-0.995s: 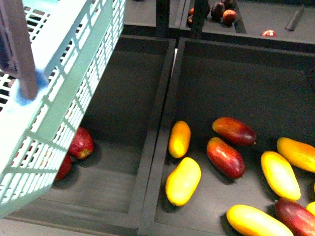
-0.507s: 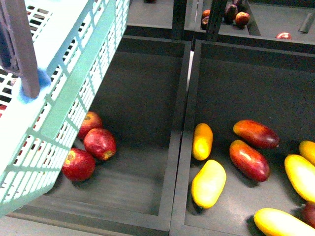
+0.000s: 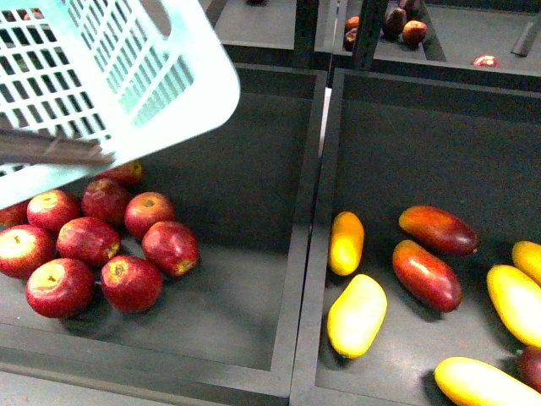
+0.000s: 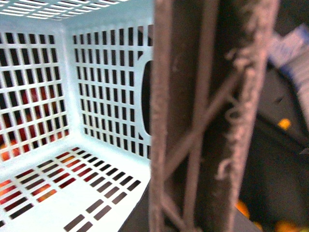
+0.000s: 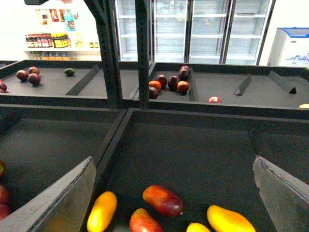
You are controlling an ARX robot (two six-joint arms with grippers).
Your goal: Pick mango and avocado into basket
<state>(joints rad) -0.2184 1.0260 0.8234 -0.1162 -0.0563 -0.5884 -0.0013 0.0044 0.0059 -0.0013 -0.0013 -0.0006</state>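
The pale turquoise basket [image 3: 110,76] hangs tilted at the upper left of the front view, above the apple bin. My left gripper is shut on its brown-grey handle [image 4: 207,121], which fills the left wrist view beside the empty basket floor [image 4: 72,193]. Its fingers are hidden. Several yellow mangoes lie in the right bin, the nearest two [image 3: 357,315] [image 3: 347,243] by the divider. My right gripper [image 5: 174,193] is open and empty above that bin, over a mango [image 5: 102,211]. A small dark green fruit [image 5: 69,72], perhaps the avocado, lies in a far bin.
Several red apples [image 3: 101,254] fill the left bin under the basket. Dark red oblong fruits [image 3: 438,229] [image 3: 427,274] lie among the mangoes. A raised divider [image 3: 308,237] splits the two bins. Dark posts [image 5: 108,53] and rear bins with dark fruits [image 5: 171,83] stand behind.
The basket has swung up and slightly to the right, and its handle now lies low across the left edge. The apples beneath it are now uncovered. The mangoes have not moved in the last half second.
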